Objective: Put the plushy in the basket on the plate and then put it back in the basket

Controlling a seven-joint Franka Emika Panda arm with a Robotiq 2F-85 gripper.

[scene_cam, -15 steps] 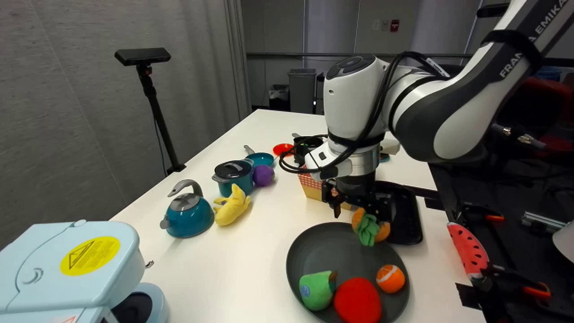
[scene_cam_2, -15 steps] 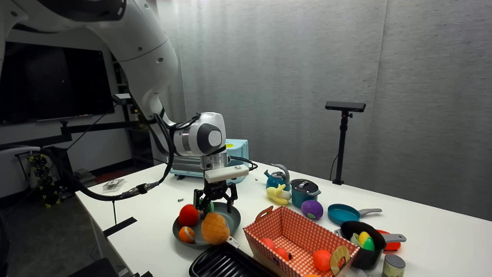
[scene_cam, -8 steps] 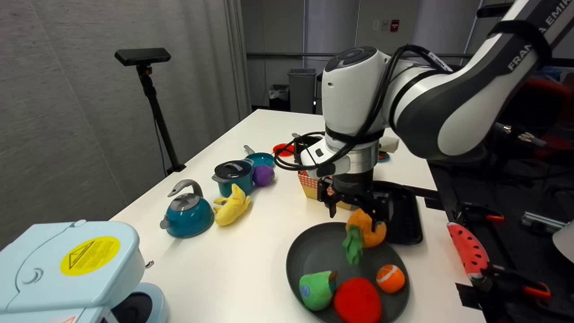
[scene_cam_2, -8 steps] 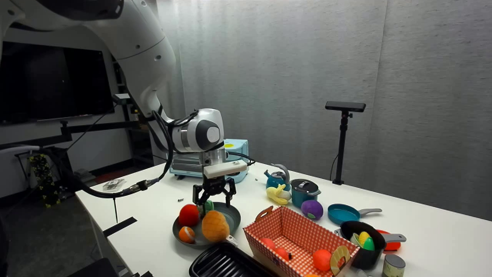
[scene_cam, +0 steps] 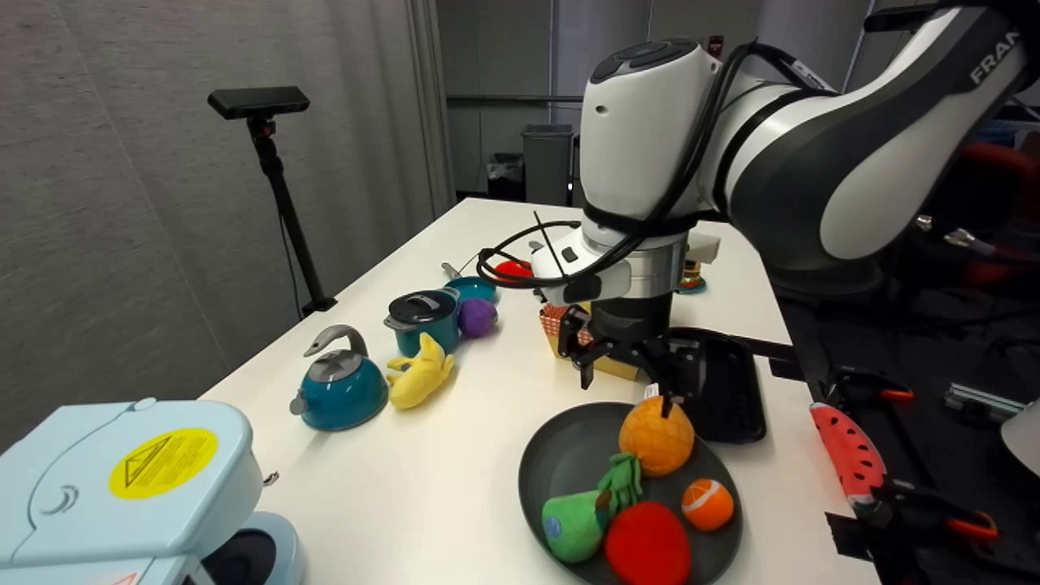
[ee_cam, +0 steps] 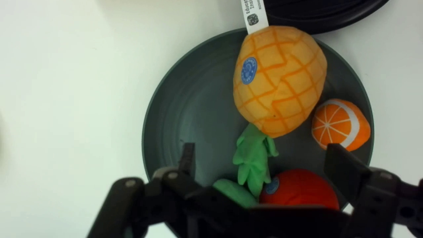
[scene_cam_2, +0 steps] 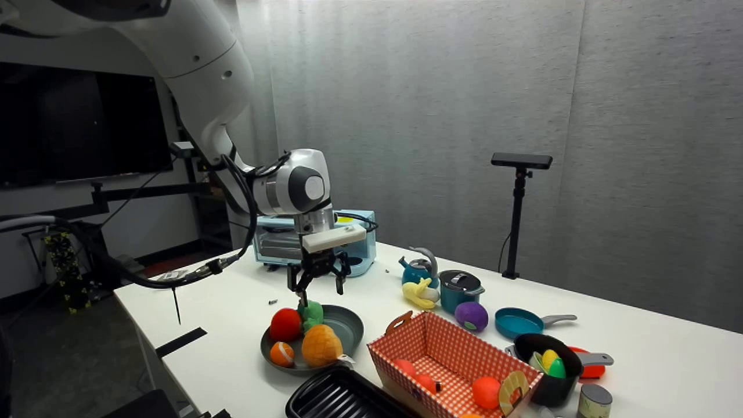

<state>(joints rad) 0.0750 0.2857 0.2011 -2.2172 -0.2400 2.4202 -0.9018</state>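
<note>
A pineapple plushy (ee_cam: 281, 79), orange with green leaves, lies on the dark grey plate (ee_cam: 172, 109), its body by the rim and its leaves touching a green toy (scene_cam: 573, 526). Beside it sits a smaller orange-fruit plushy (ee_cam: 342, 124). A red round toy (ee_cam: 299, 188) shares the plate. My gripper (ee_cam: 261, 146) hangs above these toys, fingers wide apart with nothing between them; in both exterior views the gripper (scene_cam: 627, 396) is raised over the plate. The tan basket (scene_cam_2: 479, 353), lined in red-white check, holds several red-orange toys; the arm partly hides it in an exterior view.
Between plate and basket's near side lies a black ridged tray (scene_cam_2: 342, 395). A teal kettle (scene_cam: 341, 390), yellow toy (scene_cam: 420, 374), teal pot (scene_cam: 426, 321) and purple toy (scene_cam: 477, 318) stand along the table. A black pot (scene_cam_2: 548, 368) is beside the basket.
The pineapple plushy has tipped over and settled flatter on the plate, its leaves swinging toward the green toy. The open gripper has risen and shifted slightly away from it.
</note>
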